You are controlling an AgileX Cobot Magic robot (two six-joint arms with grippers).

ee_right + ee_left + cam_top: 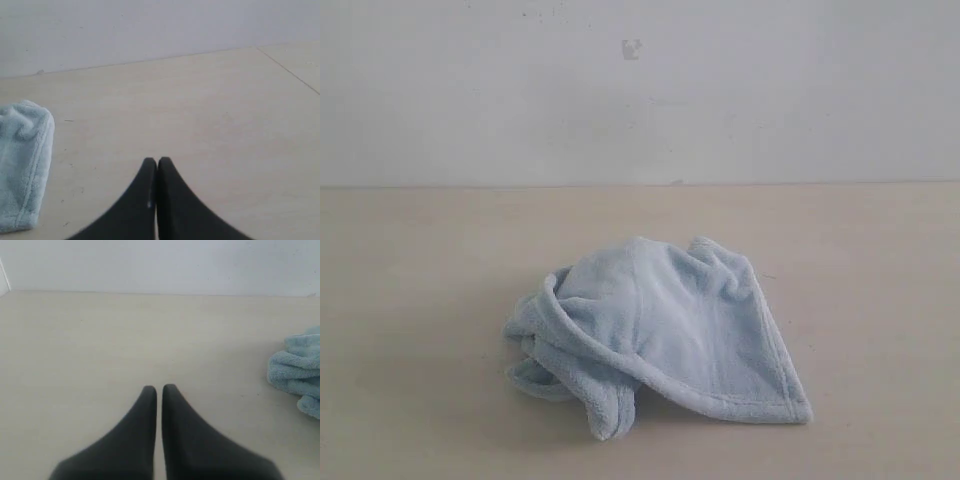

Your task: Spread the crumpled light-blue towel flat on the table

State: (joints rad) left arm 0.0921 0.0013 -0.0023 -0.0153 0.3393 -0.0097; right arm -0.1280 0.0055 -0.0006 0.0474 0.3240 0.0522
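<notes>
While the towel (660,335) lies bunched like this, the spreading is, by my reading, not yet begun.

Exterior view. Towel sits as a rumpled heap near the middle of the table (410,330), somewhat toward the near edge. One hemmed corner runs out flat to the near right. The left side is rolled and tucked under itself, with a thick lobe poking toward the near side. White wall (770,110) behind. Neither arm shows here.

Left wrist view. Left gripper (159,388): two dark fingers drawn together, only a hairline between them, nothing held. Bare table ahead of it. The towel's rolled folds show at the margin of the picture, well apart from the fingertips.

Right wrist view. Right gripper (157,161): fingers tip to tip, empty. The towel's hemmed edge shows at the margin, also apart from the tips.

Risks from here, as judgement:
- Jaws this tight cannot take cloth; going in without parting them would only shove the heap along the table.
- The left side is several layers thick. A pinch there may catch two or more folds, so a pull drags the bundle instead of opening it.
- Only one corner is plainly findable. If both arms pull the same layer, or unevenly, the cloth may twist or fold over again.
- Fleece on a smooth top may slide rather than unfurl.
</notes>
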